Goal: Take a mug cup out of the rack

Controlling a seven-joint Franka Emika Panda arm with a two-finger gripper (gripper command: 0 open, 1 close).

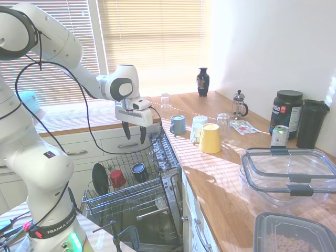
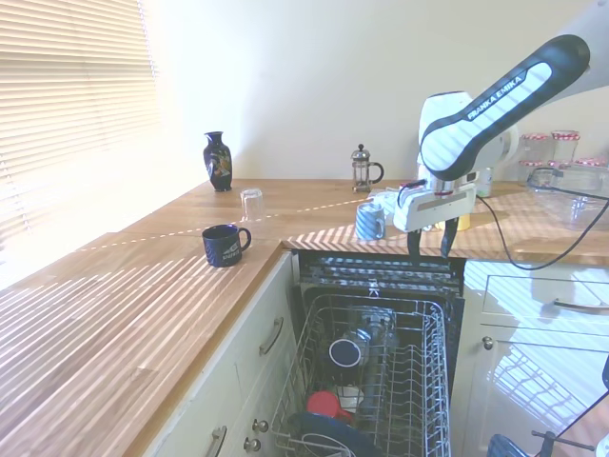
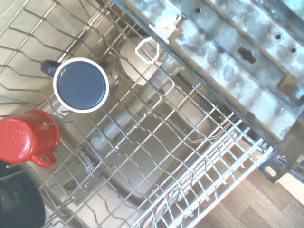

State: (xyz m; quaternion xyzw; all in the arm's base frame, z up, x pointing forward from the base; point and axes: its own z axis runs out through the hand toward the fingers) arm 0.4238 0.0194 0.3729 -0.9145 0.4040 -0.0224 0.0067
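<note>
The gripper [image 1: 135, 137] is held above the rack [image 1: 131, 191] w/ fingers apart, nothing between them. The mug cup [image 1: 138, 171] is seated upside down in the rack, beside the red cup [image 1: 117, 178].

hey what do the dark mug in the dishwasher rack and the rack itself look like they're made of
The mug cup looks like glazed ceramic: glossy, dark navy outside, with a pale ring around a bluish underside. The rack looks like grey coated metal wire: thin rods in a grid with upright tines and a dull sheen. Whether the coating is plastic or paint can't be told.
</note>
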